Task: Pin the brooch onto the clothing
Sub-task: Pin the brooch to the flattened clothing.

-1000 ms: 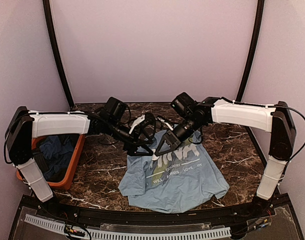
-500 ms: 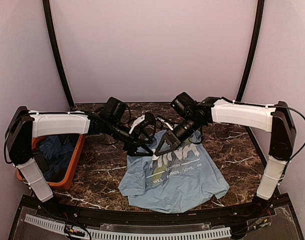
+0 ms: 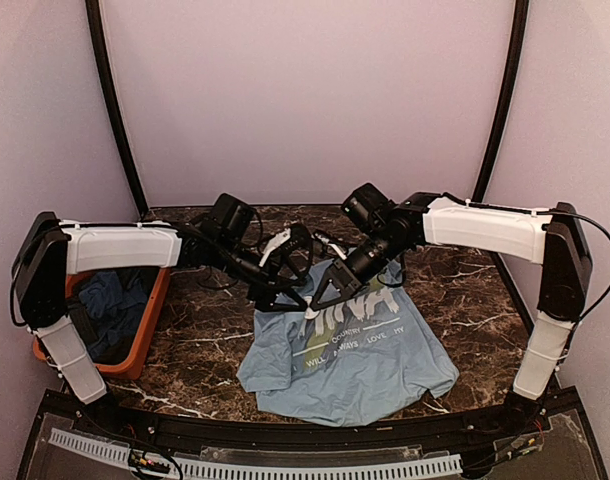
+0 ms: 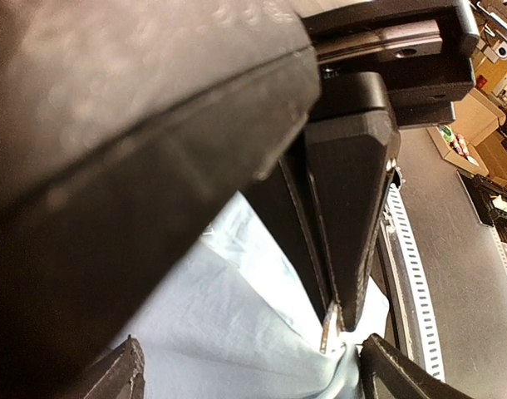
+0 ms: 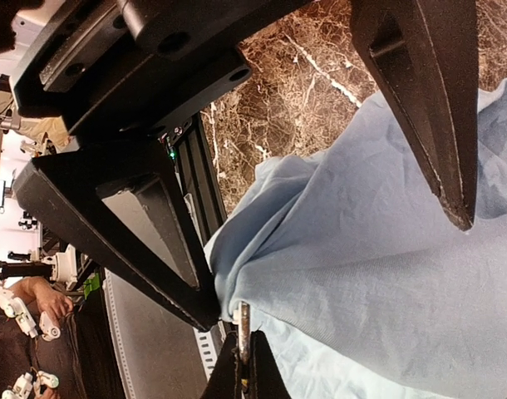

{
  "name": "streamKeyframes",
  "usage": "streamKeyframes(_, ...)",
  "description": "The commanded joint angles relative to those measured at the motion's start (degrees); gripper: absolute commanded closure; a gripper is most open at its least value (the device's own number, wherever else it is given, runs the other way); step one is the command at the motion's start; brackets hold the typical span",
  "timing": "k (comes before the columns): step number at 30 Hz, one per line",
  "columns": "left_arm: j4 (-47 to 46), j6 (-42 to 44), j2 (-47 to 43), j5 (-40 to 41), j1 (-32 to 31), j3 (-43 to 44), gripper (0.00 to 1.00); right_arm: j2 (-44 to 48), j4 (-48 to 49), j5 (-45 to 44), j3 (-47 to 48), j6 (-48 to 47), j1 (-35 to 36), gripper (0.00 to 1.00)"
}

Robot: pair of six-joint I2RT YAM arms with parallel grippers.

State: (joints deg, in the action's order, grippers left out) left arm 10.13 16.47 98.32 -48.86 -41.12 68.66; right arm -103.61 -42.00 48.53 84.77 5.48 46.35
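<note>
Just left of the middle of the T-shirt (image 3: 365, 360) on the counter (image 3: 195, 340), the right claw (image 5: 241, 359) was clamped on the brooch (image 5: 242, 320). The left claw (image 4: 253, 366) stood wide apart, either side of the raised fabric.

Blues against dark stone
The shirt (image 3: 365, 365) was light blue with white lettering; the table (image 3: 200, 340) was dark brown marble veined white; the bin (image 3: 153, 320) was orange, holding darker blue clothes (image 3: 110, 305).
</note>
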Motion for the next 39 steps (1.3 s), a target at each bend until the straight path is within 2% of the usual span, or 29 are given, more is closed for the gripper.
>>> streamKeyframes(1,5.3,-0.2,2.3,2.5,-1.0,0.8,0.11,0.1,5.9,0.9,3.7,-0.7,0.1,1.00)
streamKeyframes(39,9.6,1.9,4.0,9.7,-3.0,2.7,0.14,0.1,7.8,2.2,4.6,3.5,-1.1,1.00)
